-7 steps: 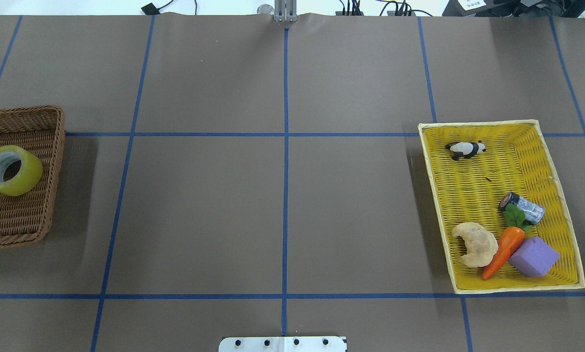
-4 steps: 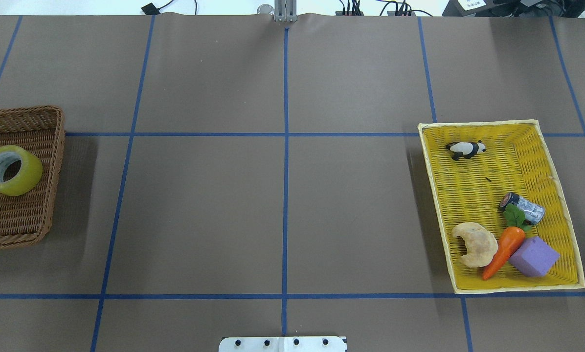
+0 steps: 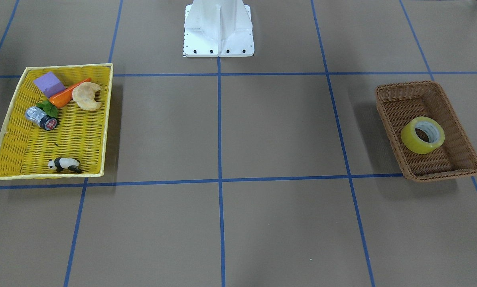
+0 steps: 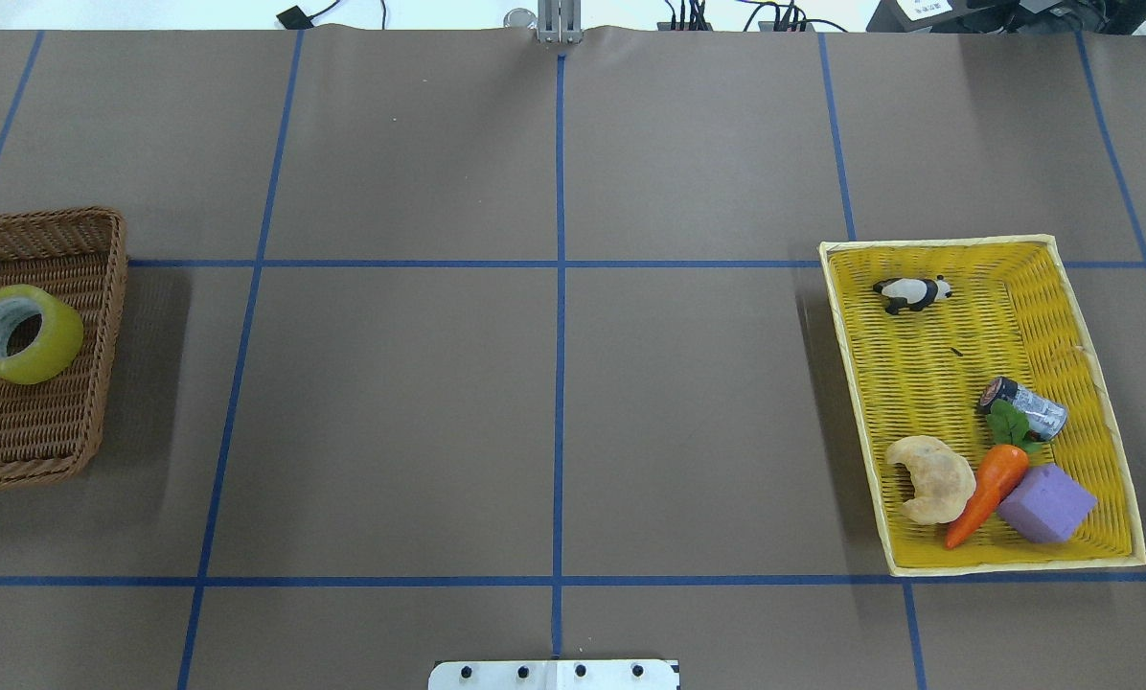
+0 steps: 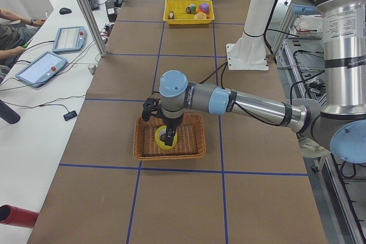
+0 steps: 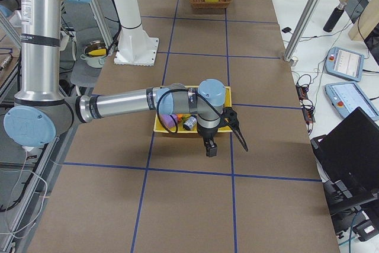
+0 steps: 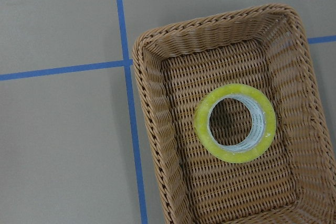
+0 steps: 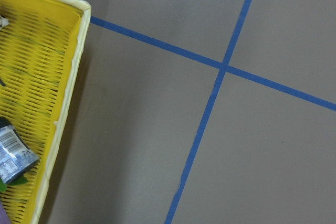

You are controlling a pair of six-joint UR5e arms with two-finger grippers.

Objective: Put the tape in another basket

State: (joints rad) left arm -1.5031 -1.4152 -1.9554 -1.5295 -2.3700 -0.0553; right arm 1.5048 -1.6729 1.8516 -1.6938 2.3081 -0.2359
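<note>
The yellow tape [image 4: 48, 358] lies on its side in the brown wicker basket [image 4: 111, 316] at the table's left edge; it also shows in the front view [image 3: 413, 145] and the left wrist view [image 7: 202, 125]. My left gripper [image 5: 167, 136] shows only in the exterior left view, hanging just over the tape [image 5: 158, 139]; I cannot tell whether it is open or shut. My right gripper [image 6: 209, 148] shows only in the exterior right view, just past the yellow basket's [image 6: 159, 127] outer edge; I cannot tell its state. No fingers show in either wrist view.
The yellow basket [image 4: 918, 364] at the right holds a panda figure [image 4: 910, 293], a silver-and-black cylinder [image 4: 1025, 406], a carrot [image 4: 987, 491], a croissant [image 4: 932, 479] and a purple block [image 4: 1046, 504]. The white robot base [image 3: 218, 28] stands at the middle of the near edge.
</note>
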